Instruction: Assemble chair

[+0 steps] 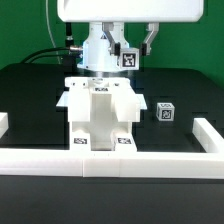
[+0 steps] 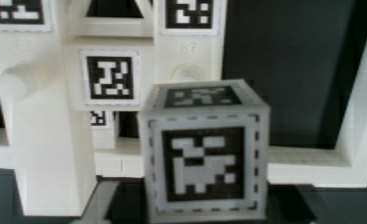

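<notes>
Just behind the near border wall (image 1: 110, 158) stands the part-built chair (image 1: 100, 115), mid-table, with a loose block (image 1: 165, 112) beside it on the exterior view's right. Above its far end the gripper (image 1: 110, 66) is clenched on a tagged block (image 2: 198, 150). If lowered off-line, the block could jam on the uprights, twist in the grip, or shove the chair askew.

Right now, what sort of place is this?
Most likely a robotics lab workcell: a white robot arm hangs over a black table fenced by a low white border wall, with a partly built white chair carrying square tag markers.
</notes>
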`<action>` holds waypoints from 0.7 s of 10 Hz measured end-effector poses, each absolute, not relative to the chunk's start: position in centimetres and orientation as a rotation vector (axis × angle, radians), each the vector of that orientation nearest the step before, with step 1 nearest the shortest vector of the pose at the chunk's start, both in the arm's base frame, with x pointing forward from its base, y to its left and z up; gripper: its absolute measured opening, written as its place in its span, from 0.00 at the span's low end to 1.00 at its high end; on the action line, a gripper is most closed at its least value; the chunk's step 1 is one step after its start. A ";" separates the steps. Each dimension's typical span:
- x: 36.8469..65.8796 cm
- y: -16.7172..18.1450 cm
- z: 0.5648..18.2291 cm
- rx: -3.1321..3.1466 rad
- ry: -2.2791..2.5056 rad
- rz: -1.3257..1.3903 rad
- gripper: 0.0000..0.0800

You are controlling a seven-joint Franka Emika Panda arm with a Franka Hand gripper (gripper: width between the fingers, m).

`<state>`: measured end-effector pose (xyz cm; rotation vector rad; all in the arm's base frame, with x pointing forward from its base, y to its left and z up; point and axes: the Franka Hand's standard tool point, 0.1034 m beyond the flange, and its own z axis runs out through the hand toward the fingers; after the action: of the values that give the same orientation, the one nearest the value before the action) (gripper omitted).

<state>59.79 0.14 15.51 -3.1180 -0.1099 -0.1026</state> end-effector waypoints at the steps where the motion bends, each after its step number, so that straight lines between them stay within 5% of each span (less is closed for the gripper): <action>1: 59.8 0.1 15.4 -3.119 -0.113 -0.101 0.36; 7: 59.4 -0.7 13.6 -3.136 -0.107 -0.067 0.36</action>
<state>59.41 -0.74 13.59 -3.1357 -0.1073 -0.0672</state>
